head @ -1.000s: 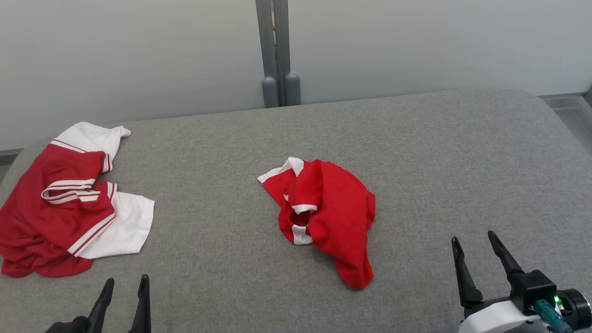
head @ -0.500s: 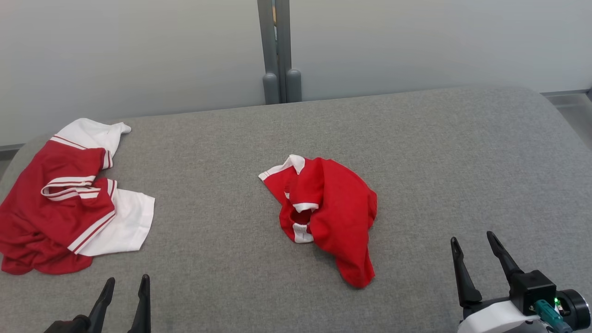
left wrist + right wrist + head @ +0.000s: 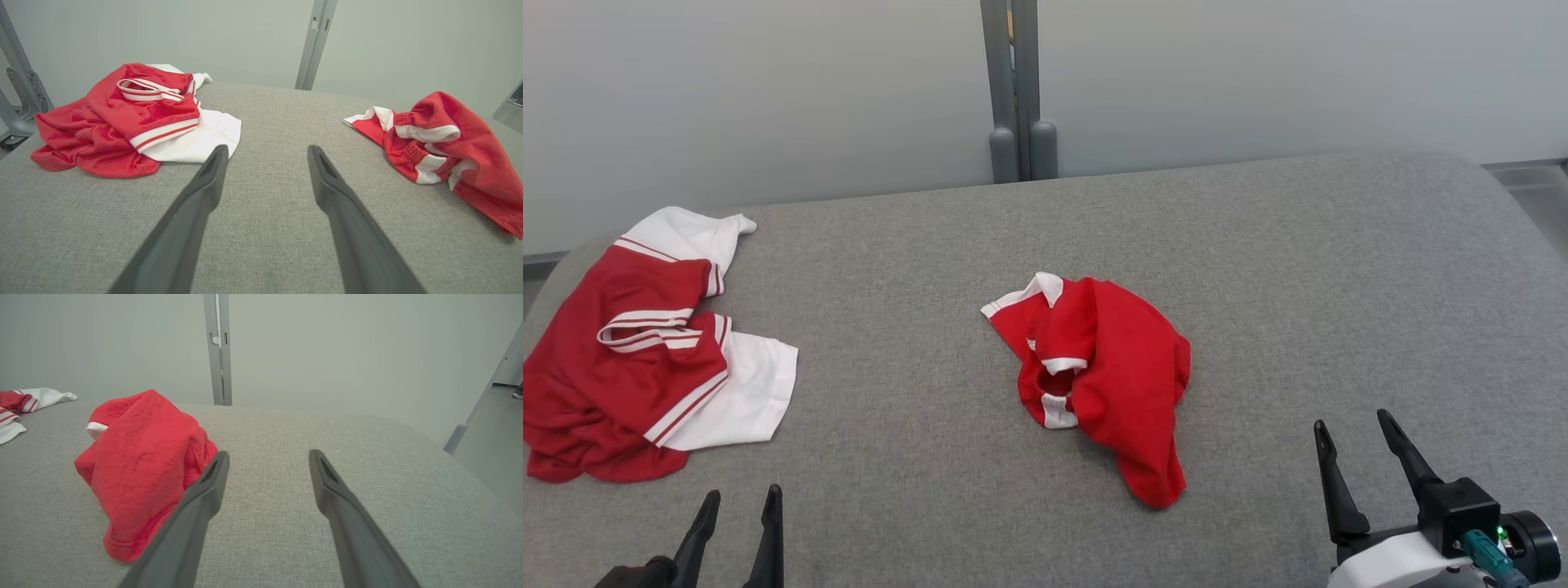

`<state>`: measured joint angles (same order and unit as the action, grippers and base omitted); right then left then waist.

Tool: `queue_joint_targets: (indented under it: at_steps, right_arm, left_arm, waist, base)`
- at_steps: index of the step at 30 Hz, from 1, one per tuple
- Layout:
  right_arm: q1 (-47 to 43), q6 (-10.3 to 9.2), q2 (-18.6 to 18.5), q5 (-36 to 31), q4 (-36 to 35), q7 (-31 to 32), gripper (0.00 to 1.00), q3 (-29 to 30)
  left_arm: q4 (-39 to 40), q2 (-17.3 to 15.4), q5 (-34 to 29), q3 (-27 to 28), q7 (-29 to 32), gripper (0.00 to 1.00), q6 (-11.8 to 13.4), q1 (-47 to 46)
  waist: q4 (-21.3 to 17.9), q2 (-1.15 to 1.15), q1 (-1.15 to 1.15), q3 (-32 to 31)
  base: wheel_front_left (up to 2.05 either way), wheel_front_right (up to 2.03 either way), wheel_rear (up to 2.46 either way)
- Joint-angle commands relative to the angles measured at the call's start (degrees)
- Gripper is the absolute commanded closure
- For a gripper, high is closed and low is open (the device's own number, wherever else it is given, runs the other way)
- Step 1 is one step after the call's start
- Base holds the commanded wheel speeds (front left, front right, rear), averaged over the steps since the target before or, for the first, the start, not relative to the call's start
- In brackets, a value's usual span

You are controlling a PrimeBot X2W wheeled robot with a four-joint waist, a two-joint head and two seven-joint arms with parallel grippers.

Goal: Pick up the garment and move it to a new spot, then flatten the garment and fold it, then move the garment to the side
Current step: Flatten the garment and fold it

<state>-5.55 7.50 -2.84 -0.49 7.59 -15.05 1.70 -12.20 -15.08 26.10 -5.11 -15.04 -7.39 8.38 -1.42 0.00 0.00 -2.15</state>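
A crumpled red garment (image 3: 1107, 380) with white trim lies in a heap at the middle of the grey padded table (image 3: 1298, 269). In the left wrist view the garment (image 3: 441, 147) sits to the right; in the right wrist view the garment (image 3: 143, 465) lies left of the fingers. My left gripper (image 3: 742, 500) stands open near the table's front edge at the lower left, empty (image 3: 265, 153). Near the front right my right gripper (image 3: 1352, 425) is open too, well clear of the cloth (image 3: 267, 457).
A second red and white garment (image 3: 637, 351) lies rumpled at the table's left end (image 3: 126, 118). A grey post (image 3: 1013, 90) stands behind the table against a pale wall. A metal frame (image 3: 16, 98) stands off the left end.
The head view has shifted slightly, so everything sits a little lower or higher in frame. Both grippers and both garments keep their places.
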Motion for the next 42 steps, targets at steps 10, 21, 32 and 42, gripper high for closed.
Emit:
queue_joint_targets:
  at_steps: [10, 21, 32, 42]
  right_arm:
    - [0.7, -0.02, -0.1, 0.02, -0.42, -0.19, 0.0, -0.49]
    - [4.8, -0.02, -0.1, 0.52, -2.14, -0.19, 0.0, -3.57]
    - [6.86, -0.02, -0.1, 1.15, -1.99, -0.19, 0.0, -4.43]
    - [7.77, -0.02, -0.11, 1.59, -2.16, -0.19, 0.0, -5.42]
  left_arm:
    - [-0.28, 0.45, 1.04, -0.97, -0.17, 0.0, -0.18, -2.97]
    - [-6.81, -0.4, 9.35, -10.18, 4.04, 0.0, -0.18, -19.41]
    - [-4.92, 0.44, 19.69, -21.54, 15.55, 0.0, -0.18, -27.74]
    - [-11.01, 0.14, 20.91, -27.57, 19.63, 0.0, -0.18, -29.49]
  waist:
    - [-0.55, 0.0, 0.0, 1.19]
    - [-2.65, 0.0, 0.0, 8.93]
    - [-5.52, 0.0, 0.0, 12.13]
    - [-8.27, 0.0, 0.0, 13.61]
  base:
    - [0.0, 0.0, 0.0]
    - [0.0, 0.0, 0.0]
    - [0.0, 0.0, 0.0]
    - [0.0, 0.0, 0.0]
